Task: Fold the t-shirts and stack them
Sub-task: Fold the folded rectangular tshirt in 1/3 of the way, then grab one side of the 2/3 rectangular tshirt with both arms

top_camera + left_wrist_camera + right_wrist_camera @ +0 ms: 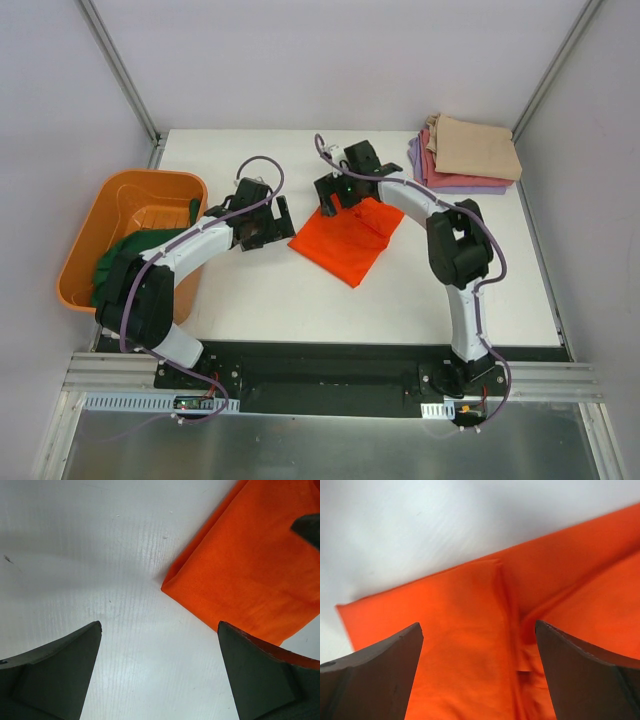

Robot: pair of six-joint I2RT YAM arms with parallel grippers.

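A bright orange t-shirt [347, 238] lies folded on the white table [300, 300] in the middle. My right gripper [333, 192] is open just above its far edge; the right wrist view shows the orange cloth [475, 645] between the spread fingers. My left gripper [270, 222] is open and empty just left of the shirt; the left wrist view shows the shirt's corner [250, 565] ahead. A folded stack with tan [476, 148] on top, pink-red [432, 160] and lavender [416, 152] below, sits at the far right. A dark green shirt [130, 255] lies in the tub.
A rigid orange plastic tub [140, 205] stands at the table's left edge, next to the left arm. Grey walls with metal posts enclose the table on three sides. The arm bases sit on a black rail at the near edge.
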